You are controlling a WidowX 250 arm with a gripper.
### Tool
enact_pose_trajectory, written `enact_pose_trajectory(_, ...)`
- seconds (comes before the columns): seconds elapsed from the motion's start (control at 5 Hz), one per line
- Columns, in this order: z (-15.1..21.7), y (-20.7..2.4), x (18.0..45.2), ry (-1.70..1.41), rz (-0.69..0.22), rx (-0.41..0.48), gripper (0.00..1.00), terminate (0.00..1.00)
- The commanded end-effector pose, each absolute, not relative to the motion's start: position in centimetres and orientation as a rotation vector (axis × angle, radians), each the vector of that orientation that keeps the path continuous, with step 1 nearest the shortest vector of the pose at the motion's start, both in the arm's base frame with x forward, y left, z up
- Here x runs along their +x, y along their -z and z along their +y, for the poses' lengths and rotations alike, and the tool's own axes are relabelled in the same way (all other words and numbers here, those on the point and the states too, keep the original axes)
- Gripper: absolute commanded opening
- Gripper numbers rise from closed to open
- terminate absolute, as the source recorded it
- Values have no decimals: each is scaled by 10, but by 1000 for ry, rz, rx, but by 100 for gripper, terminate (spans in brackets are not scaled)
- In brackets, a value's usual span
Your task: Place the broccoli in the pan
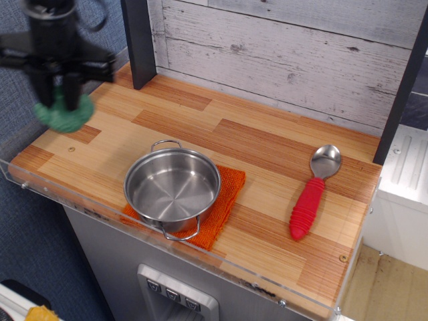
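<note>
Half done by my estimate: hand point(59, 90) clenched on the broccoli point(63, 112), held above the counter point(281, 167) at 10 o'clock from the pan point(172, 185). Pan empty; carry and release remain

The arm comes down from the upper left corner, blurred. Its black gripper point(59, 99) points down at a tilt — both fingers point(72, 92) clamped on the broccoli point(64, 114), held clear above the counter's left end.
</note>
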State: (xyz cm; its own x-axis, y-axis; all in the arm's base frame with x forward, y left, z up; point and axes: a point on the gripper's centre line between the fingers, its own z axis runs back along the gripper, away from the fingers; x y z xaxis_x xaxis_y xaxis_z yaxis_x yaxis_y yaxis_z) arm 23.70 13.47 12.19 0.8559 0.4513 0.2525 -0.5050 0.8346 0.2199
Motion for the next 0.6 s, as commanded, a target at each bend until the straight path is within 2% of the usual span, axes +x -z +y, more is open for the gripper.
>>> enact_pose_trajectory(0.0,61,-129,243,-306,-283,188,0,0)
enact_pose_trajectory(0.2,39,-117,241,-244,-257,161,0,0)
enact_pose_trajectory(0.4,32,-103,237,-234,-228,134,0,0)
